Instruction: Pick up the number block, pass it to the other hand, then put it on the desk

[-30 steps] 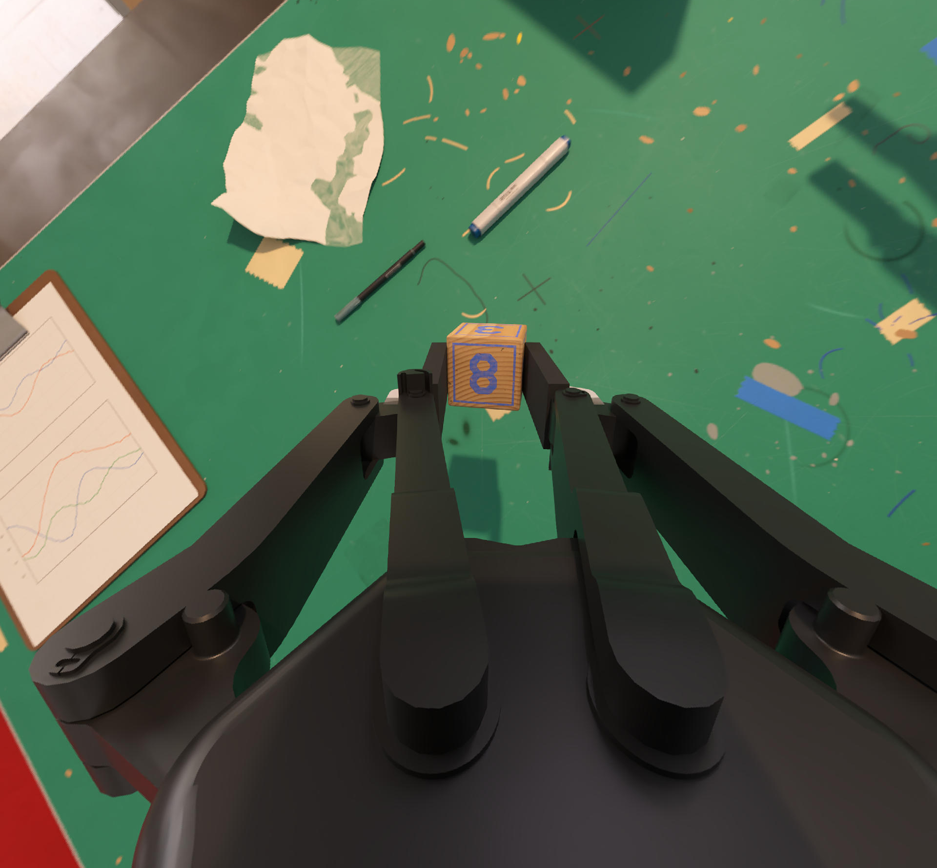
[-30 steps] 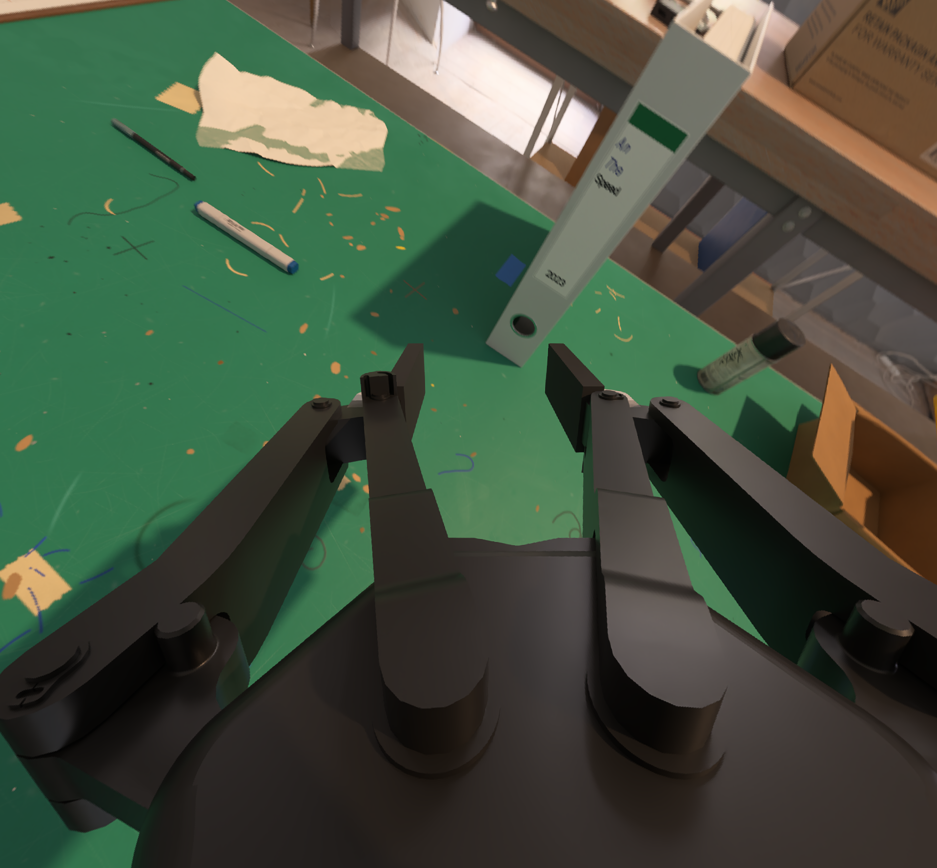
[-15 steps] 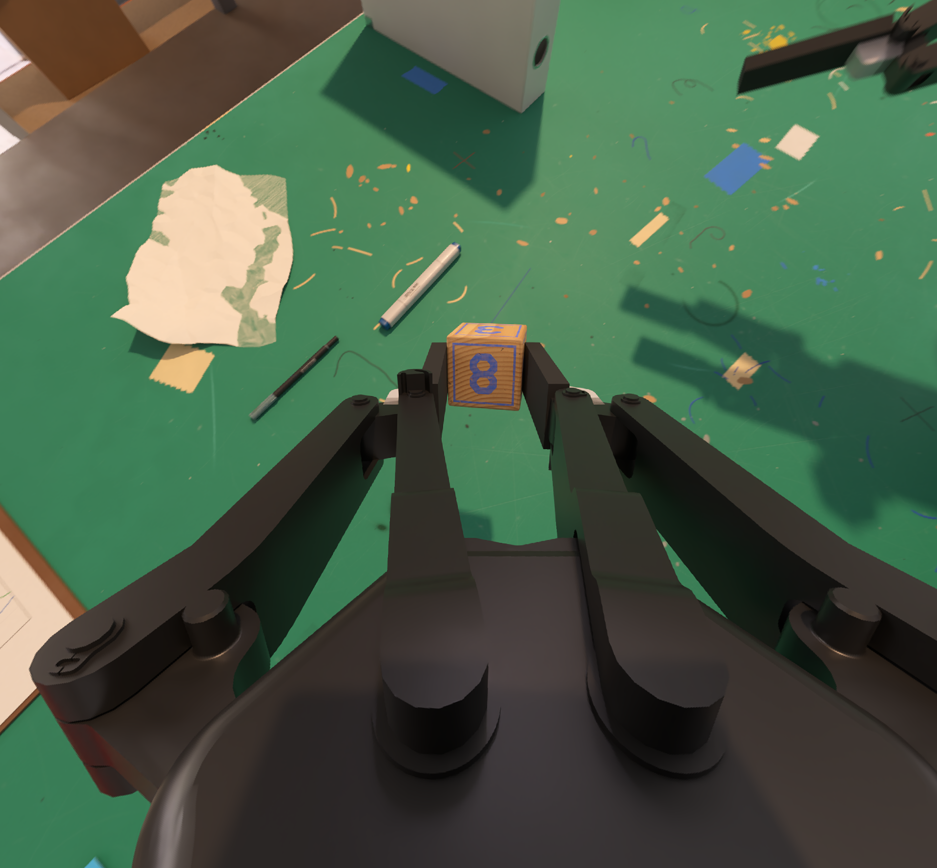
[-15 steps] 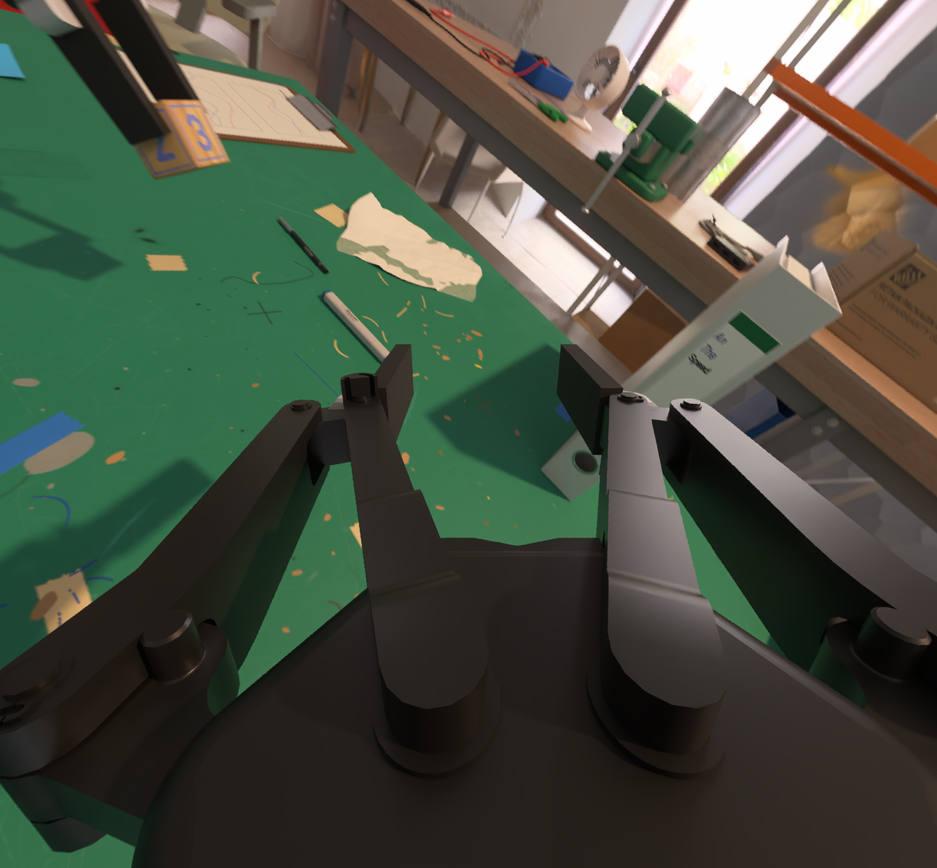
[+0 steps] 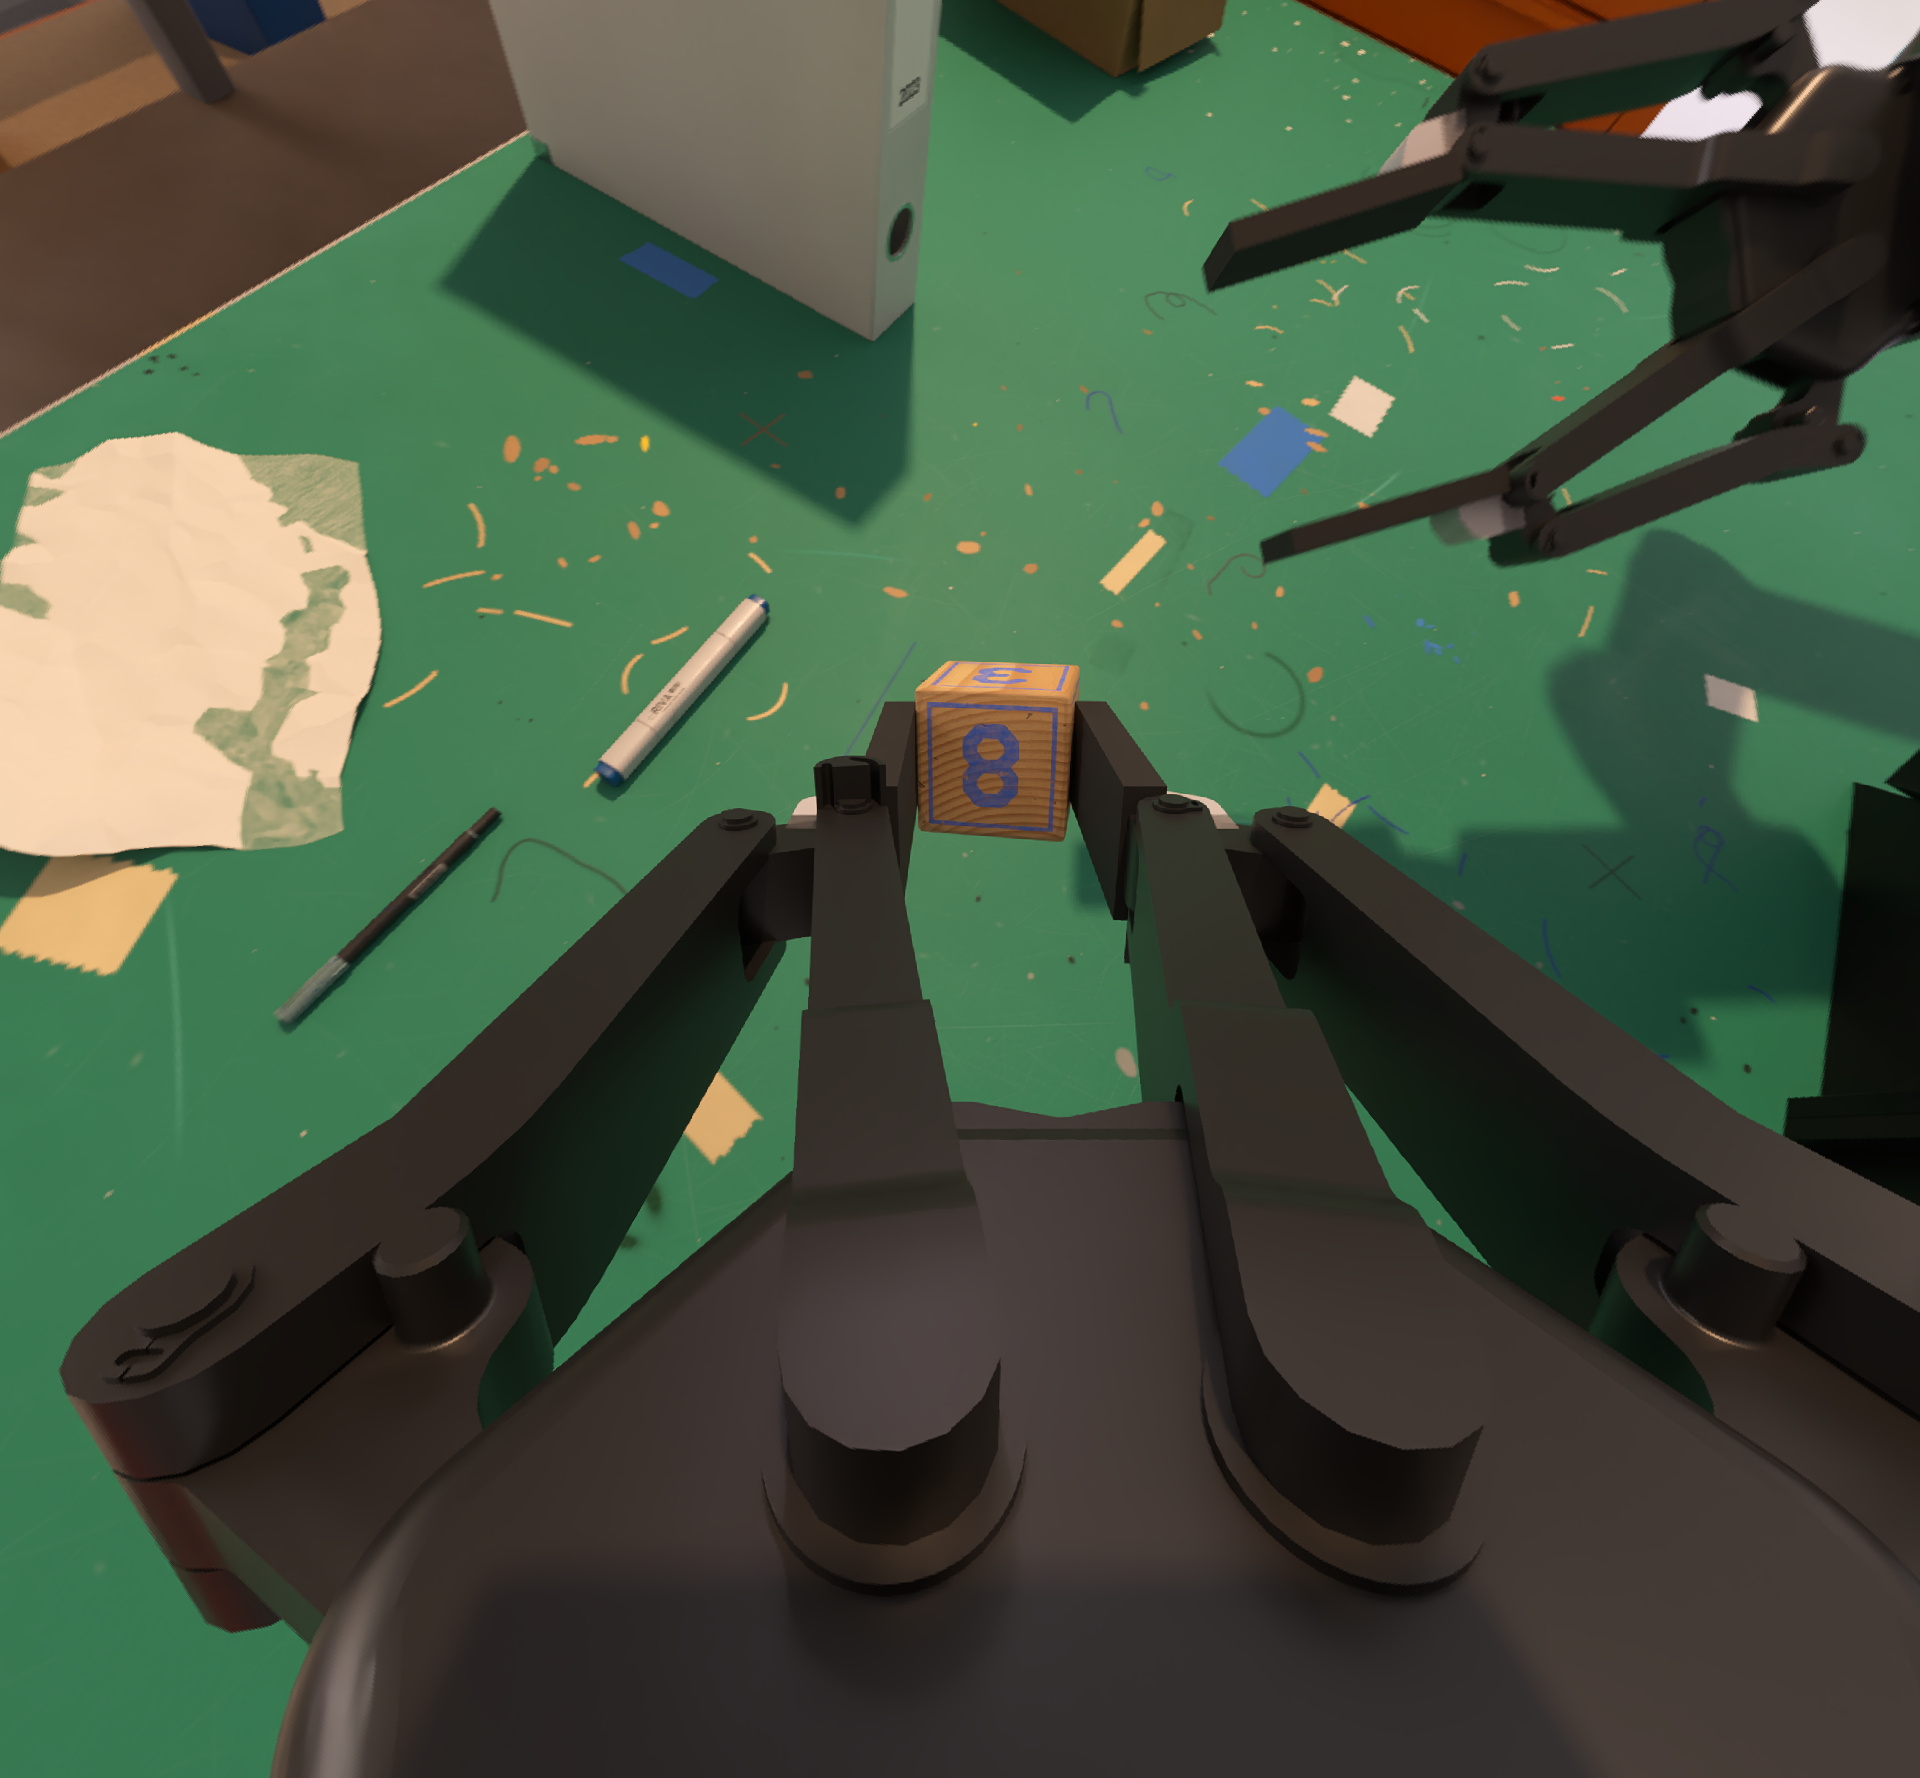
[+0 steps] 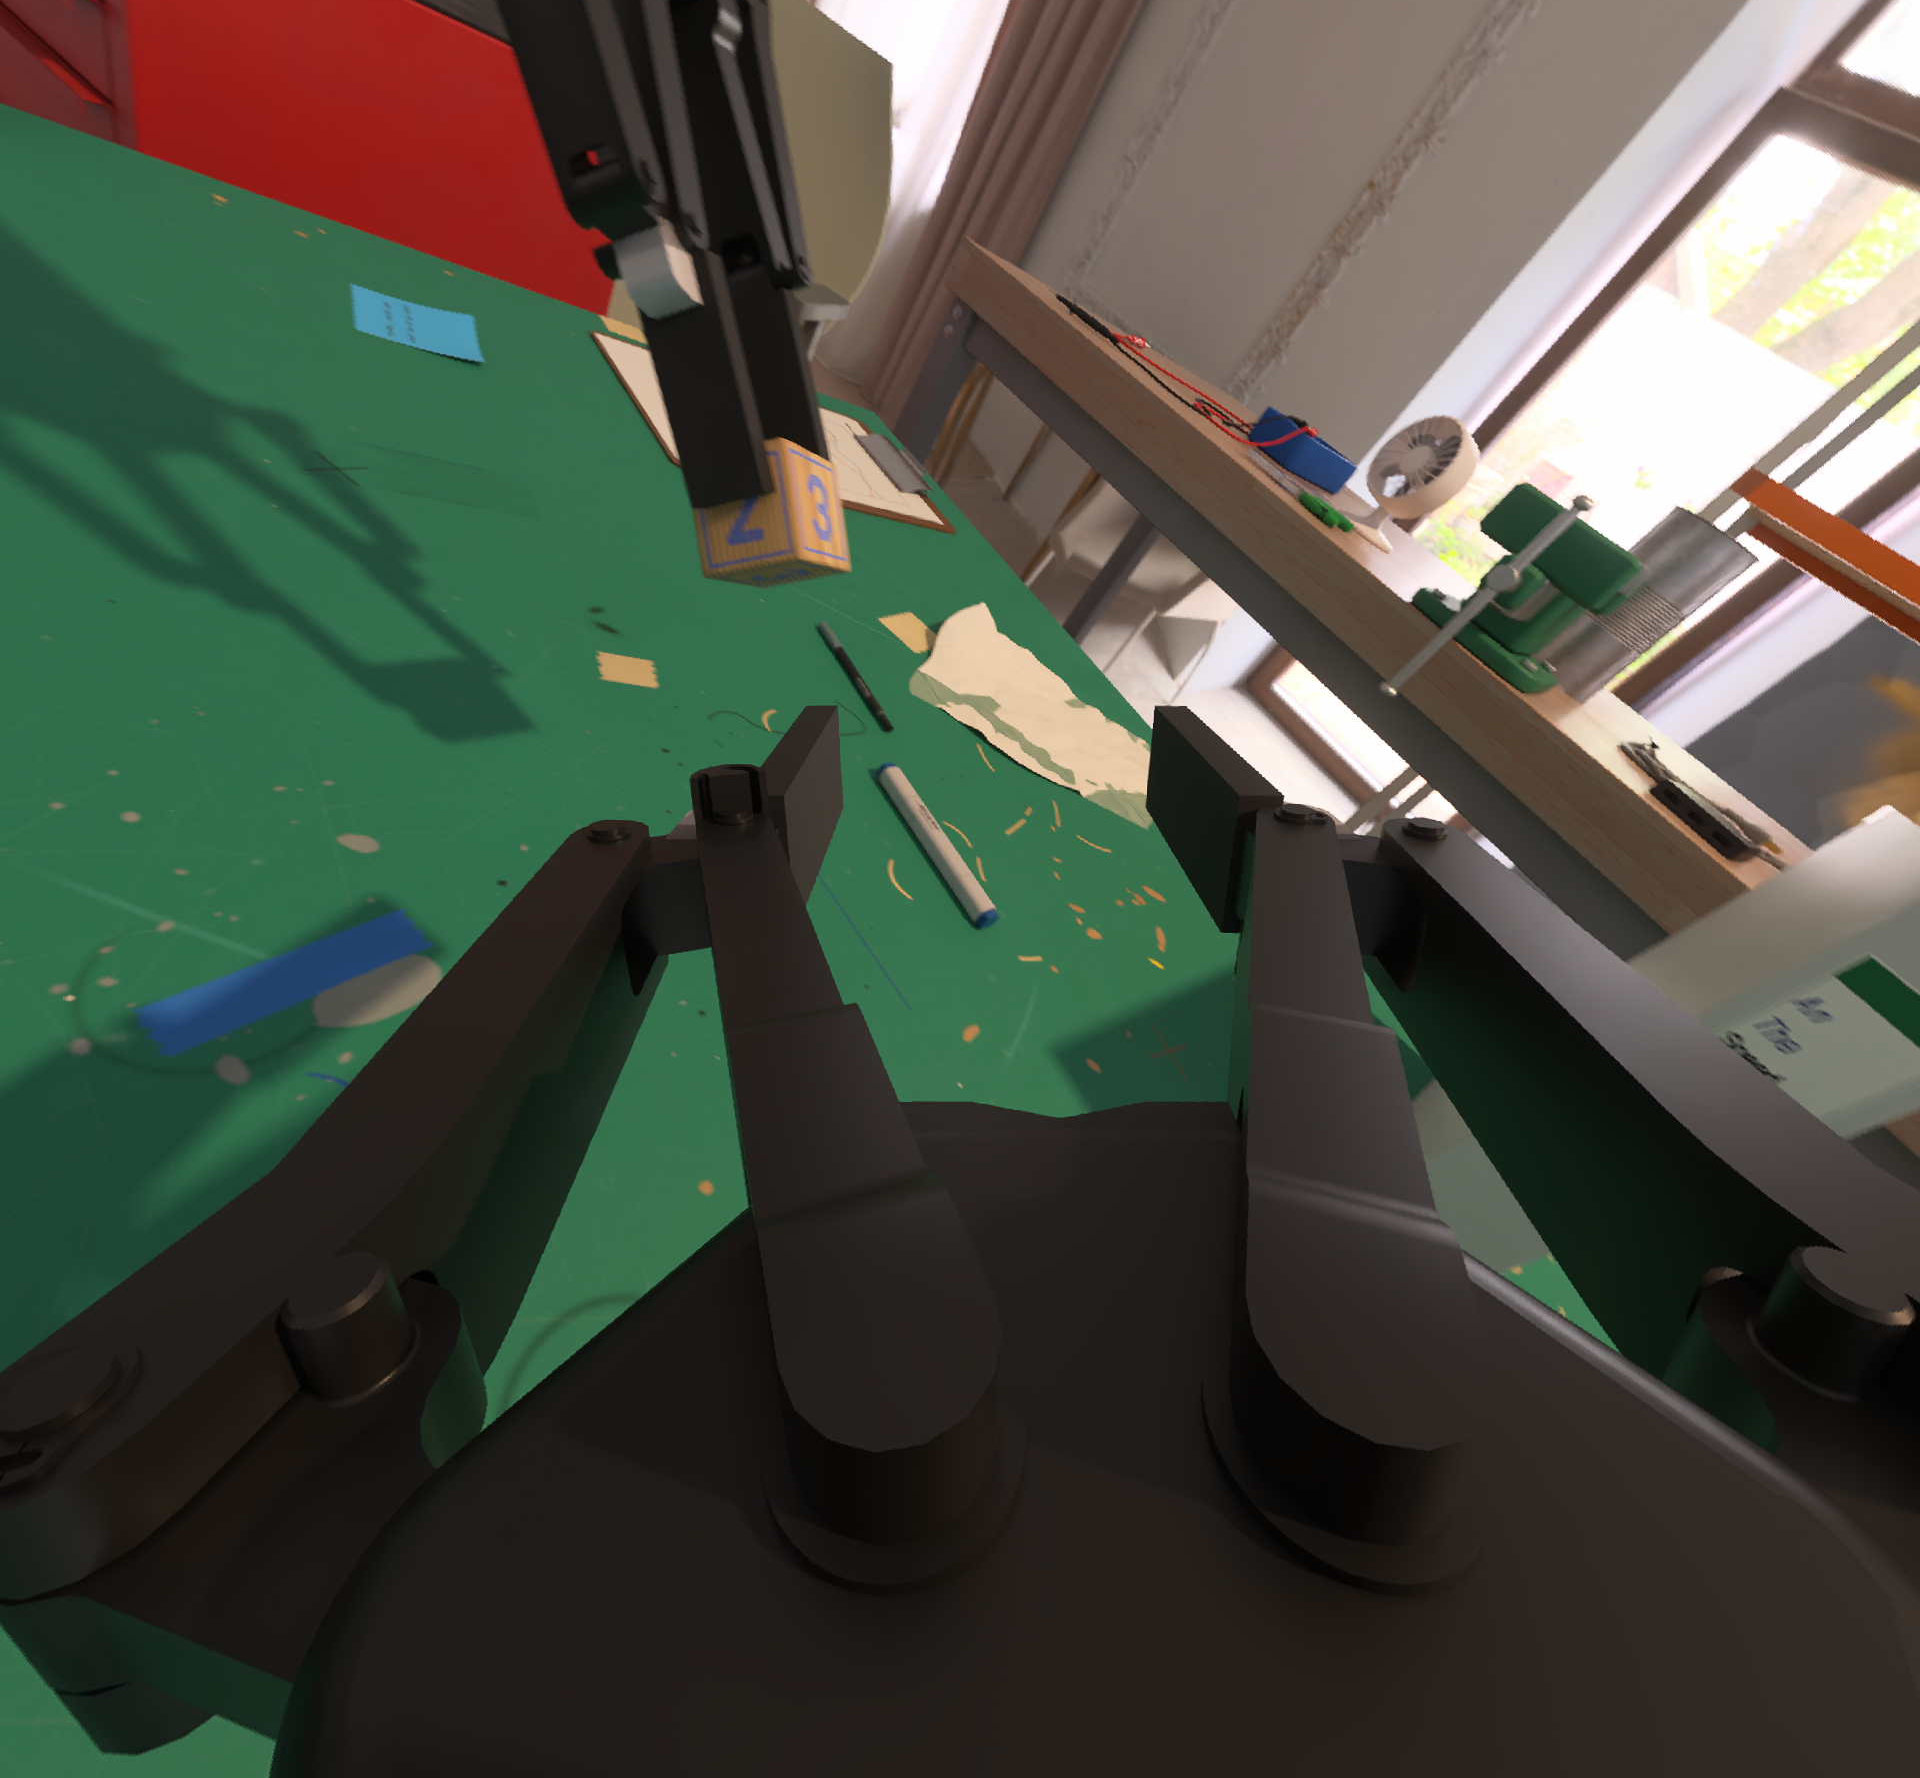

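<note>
Left wrist view shows our left gripper pinching the small orange wooden number block above the green desk. Our right gripper, beyond the block, is spread; closing off-centre could knock it loose.

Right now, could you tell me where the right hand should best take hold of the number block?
Probably on the number block's two free faces, top and bottom, approached from its open side. The left hand already clamps one opposite pair, and the right hand is open, facing it.
</note>
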`<act>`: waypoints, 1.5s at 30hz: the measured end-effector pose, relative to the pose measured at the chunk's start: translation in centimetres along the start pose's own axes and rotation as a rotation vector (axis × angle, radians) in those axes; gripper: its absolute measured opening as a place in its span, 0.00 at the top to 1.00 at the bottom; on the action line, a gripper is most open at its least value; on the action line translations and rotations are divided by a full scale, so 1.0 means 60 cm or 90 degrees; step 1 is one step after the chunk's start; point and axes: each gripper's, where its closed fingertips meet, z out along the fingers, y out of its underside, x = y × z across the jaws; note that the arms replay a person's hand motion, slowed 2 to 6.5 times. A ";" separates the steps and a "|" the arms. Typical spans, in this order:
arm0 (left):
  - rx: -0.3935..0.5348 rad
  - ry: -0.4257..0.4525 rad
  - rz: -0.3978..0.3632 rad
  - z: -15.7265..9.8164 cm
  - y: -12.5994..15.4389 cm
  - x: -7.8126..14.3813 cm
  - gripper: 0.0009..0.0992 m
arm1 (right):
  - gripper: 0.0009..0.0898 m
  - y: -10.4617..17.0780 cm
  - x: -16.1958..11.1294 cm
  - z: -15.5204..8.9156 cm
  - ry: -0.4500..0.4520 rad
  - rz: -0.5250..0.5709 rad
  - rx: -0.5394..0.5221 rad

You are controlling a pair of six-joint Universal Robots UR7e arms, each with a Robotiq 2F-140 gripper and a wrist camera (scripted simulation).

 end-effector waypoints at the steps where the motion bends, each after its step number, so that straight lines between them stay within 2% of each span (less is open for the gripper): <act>1: 0.002 0.008 0.001 0.002 -0.002 0.004 0.60 | 0.12 -0.003 -0.009 0.003 -0.006 -0.002 0.007; 9: 0.021 0.076 0.001 0.021 -0.017 0.035 0.60 | 0.09 -0.020 -0.070 0.024 -0.042 -0.018 0.058; 16: 0.038 0.146 -0.001 0.032 -0.031 0.065 0.60 | 0.09 -0.026 -0.099 0.032 -0.026 -0.031 0.089; 30: 0.051 0.283 0.005 0.040 -0.045 0.124 0.60 | 0.12 -0.040 -0.110 0.020 0.060 -0.067 0.157; 39: 0.067 0.343 0.003 0.037 -0.055 0.150 0.60 | 0.12 -0.047 -0.101 0.007 0.103 -0.087 0.188; 45: 0.074 0.370 0.002 0.036 -0.059 0.161 0.60 | 0.16 -0.052 -0.099 -0.001 0.105 -0.085 0.205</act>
